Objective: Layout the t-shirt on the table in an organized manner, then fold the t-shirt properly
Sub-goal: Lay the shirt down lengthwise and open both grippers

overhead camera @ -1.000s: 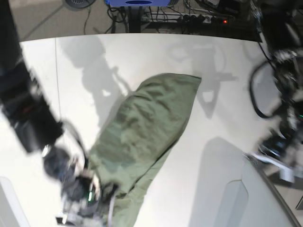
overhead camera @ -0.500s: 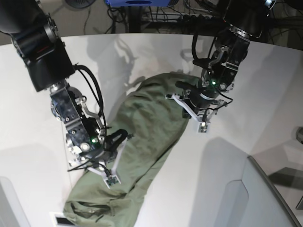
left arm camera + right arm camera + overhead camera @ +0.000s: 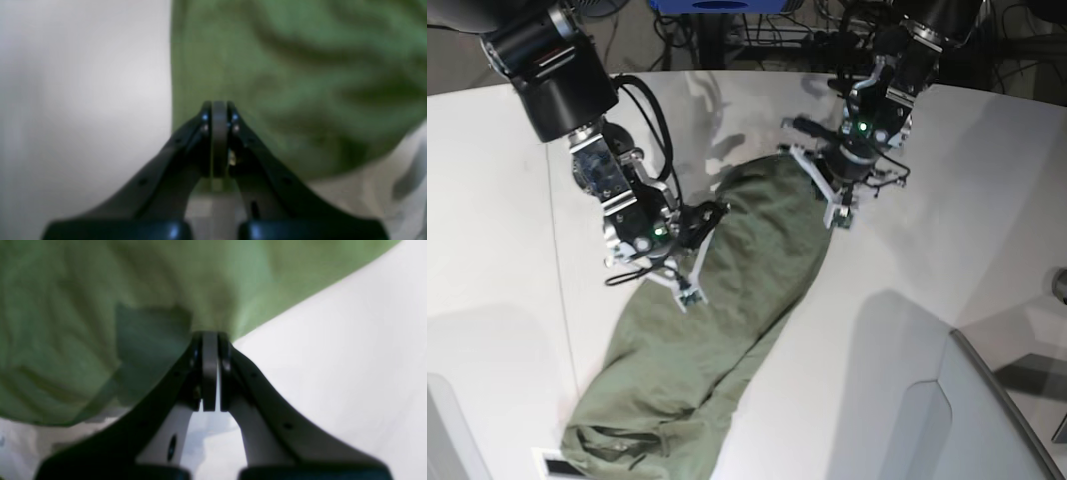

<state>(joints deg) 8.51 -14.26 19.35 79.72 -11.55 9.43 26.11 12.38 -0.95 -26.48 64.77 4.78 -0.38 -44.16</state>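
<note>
T-shirt (image 3: pixel 717 320) drawn out long across tabletop (image 3: pixel 507 200), both grippers shut and pressing on top of its cloth

Shifted since half a second back: both arms carried toward far side of tabletop, right gripper (image 3: pixel 689 236) off lower body of garment and up its left edge, left gripper (image 3: pixel 827 185) up to far end; cloth stretched into long diagonal band, near end bunched at tabletop edge. Judged as layout stage, not folding: garment not yet flat, sleeves not shown. Right arm angled down from upper left, left arm reaching down from upper right; jaws pressed together on olive fabric in both wrist views
</note>
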